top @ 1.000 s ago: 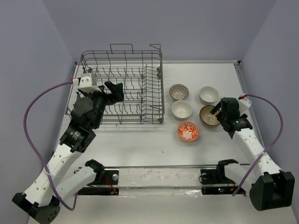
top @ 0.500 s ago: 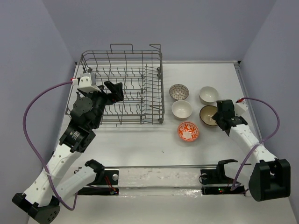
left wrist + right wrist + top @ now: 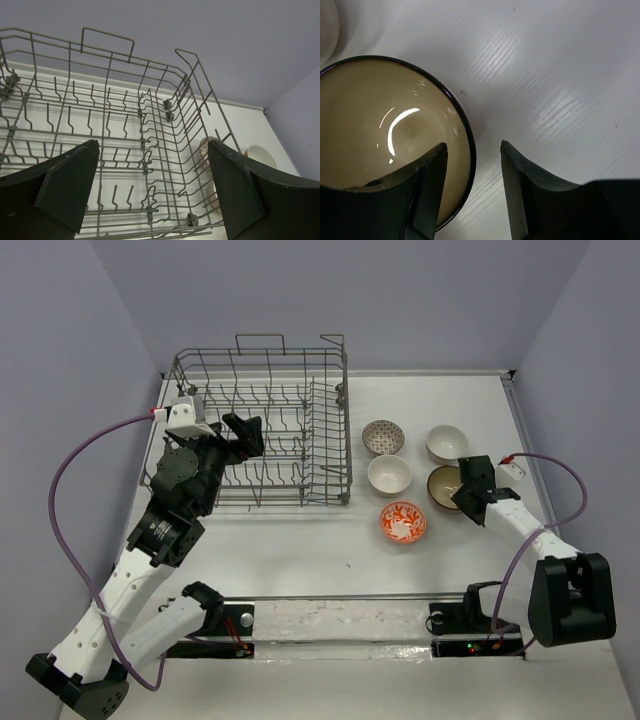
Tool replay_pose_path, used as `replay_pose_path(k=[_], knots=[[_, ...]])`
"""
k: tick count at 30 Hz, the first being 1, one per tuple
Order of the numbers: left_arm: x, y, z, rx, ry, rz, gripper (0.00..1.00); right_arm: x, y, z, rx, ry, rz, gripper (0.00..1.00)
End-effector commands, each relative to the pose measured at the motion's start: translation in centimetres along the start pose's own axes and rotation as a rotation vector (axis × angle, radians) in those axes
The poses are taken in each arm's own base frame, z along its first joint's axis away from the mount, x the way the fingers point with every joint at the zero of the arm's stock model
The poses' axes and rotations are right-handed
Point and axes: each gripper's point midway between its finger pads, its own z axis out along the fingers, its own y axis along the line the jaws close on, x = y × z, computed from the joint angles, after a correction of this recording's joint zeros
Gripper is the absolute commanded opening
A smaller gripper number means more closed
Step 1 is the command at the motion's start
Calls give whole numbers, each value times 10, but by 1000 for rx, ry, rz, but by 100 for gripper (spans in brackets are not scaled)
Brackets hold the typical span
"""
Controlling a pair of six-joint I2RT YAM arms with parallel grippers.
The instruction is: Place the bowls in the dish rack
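The grey wire dish rack (image 3: 262, 430) stands at the back left with no bowls in it. Five bowls sit on the table to its right: grey-patterned (image 3: 383, 436), two white (image 3: 447, 442) (image 3: 389, 475), brown with cream inside (image 3: 441, 486), orange-red (image 3: 403, 521). My right gripper (image 3: 462, 490) is closing and low over the brown bowl's right rim. In the right wrist view the gripper (image 3: 473, 146) straddles the rim of the brown bowl (image 3: 380, 135), one finger inside, one outside. My left gripper (image 3: 245, 435) hangs open and empty over the rack (image 3: 143, 145).
Through the rack's wires the left wrist view shows the grey-patterned bowl (image 3: 205, 146) and a white bowl (image 3: 260, 156). The rack's raised right wall (image 3: 338, 435) stands between the rack floor and the bowls. Bare table (image 3: 300, 540) lies in front of the rack.
My right gripper has moved down onto the brown bowl's right rim. The left arm and all bowls have stayed still.
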Motion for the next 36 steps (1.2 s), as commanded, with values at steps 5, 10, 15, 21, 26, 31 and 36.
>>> replay_pose_path(k=[5,10,15,21,26,31,36], knots=[[-27,-6,-3,9,-69,-23,99,-6,14,8,-41,-28,62,44],[-24,-5,-1,0,-63,-24,99,-4,17,12,-55,-28,75,25],[-21,-6,3,-3,-50,-24,99,-2,17,13,-59,-25,74,1],[-14,-10,6,5,-7,-20,99,-20,21,-5,-117,-75,70,1],[-15,-14,7,16,14,-27,99,-52,33,-42,-219,-129,79,1],[-14,-18,8,27,25,-37,99,-83,44,-75,-300,-176,98,1],[-13,-32,14,78,63,-32,99,-102,66,-110,-444,-175,94,1]])
